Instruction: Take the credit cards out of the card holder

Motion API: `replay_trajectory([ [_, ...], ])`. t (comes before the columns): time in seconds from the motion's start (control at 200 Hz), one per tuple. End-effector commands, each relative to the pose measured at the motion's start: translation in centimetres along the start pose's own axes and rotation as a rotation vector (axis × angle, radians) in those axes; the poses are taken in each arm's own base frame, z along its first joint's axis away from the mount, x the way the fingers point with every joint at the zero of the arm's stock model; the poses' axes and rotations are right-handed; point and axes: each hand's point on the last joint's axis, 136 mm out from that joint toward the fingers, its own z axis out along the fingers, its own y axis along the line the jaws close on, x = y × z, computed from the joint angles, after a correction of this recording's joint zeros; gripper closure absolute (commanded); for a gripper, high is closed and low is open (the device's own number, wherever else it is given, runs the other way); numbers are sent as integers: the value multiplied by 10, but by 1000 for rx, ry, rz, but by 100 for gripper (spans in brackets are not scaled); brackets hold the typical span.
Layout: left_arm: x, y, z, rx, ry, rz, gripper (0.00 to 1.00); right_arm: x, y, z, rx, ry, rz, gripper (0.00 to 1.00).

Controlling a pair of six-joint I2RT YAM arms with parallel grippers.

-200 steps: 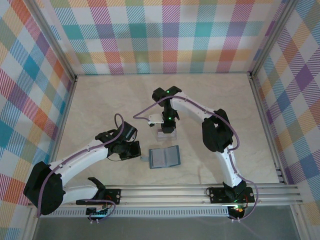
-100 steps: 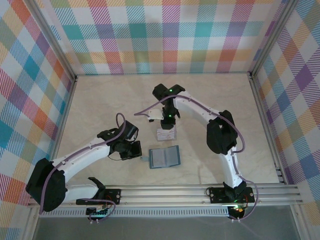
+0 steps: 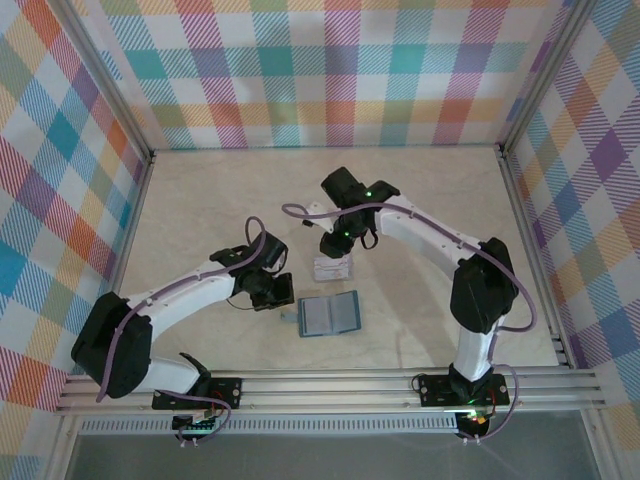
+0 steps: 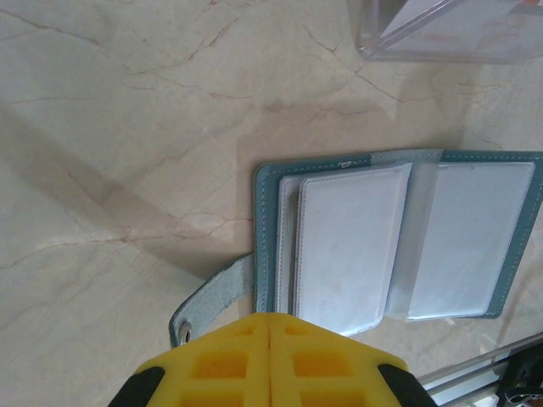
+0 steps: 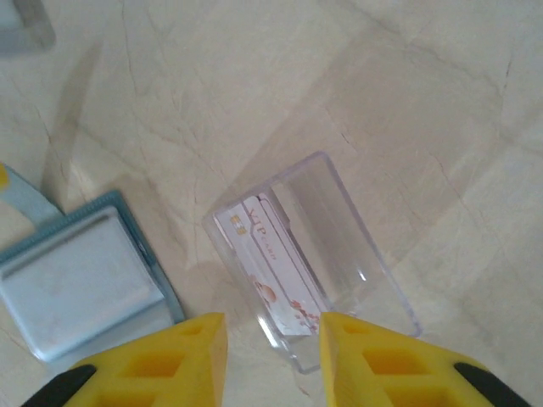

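**Holder lies open, one card in the clear box beyond it**

Nearest the arm bases, the card holder lies opened flat on the pale marbled table. Its grey-blue pocket panels face up and its teal edge shows all round. The panels look plain and pale, and I cannot tell whether any card sits inside them. A short teal strap with a snap sticks out from the holder's left edge and lies flat on the table.

Just left of the holder, by that strap, is the left gripper. Its two yellow fingers are pressed together with nothing between them. They hang over the strap end of the holder, and the pictures do not show whether they touch it.

Just beyond the holder's far edge, apart from it, a small clear plastic box rests on the table. A whitish-pink credit card with faint reddish markings lies inside it, against the wall on the holder's side.

The right gripper hangs over the box, farther from the bases than the holder. Its yellow fingers are spread apart, with nothing held in the gap. In the right wrist view the box and its card show through that gap, and a corner of the holder lies off to the lower left.
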Motion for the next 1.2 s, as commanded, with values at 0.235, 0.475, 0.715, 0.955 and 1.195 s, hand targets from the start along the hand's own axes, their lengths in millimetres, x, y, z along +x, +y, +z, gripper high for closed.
replay_trajectory([
  [0.235,0,-16,24,10,75,39,94,-6,27,-13,-128,-181,609,69],
  [0.475,12,-8,41,-38,134,54,95,8,47,-4,-232,-145,801,71],
  [0.715,24,1,44,-53,164,51,96,25,56,4,-262,-67,932,71],
  [0.955,32,12,49,-79,177,50,96,34,72,13,-333,-26,999,70],
  [1.195,32,23,53,-118,166,49,97,43,90,25,-347,10,1033,72],
])
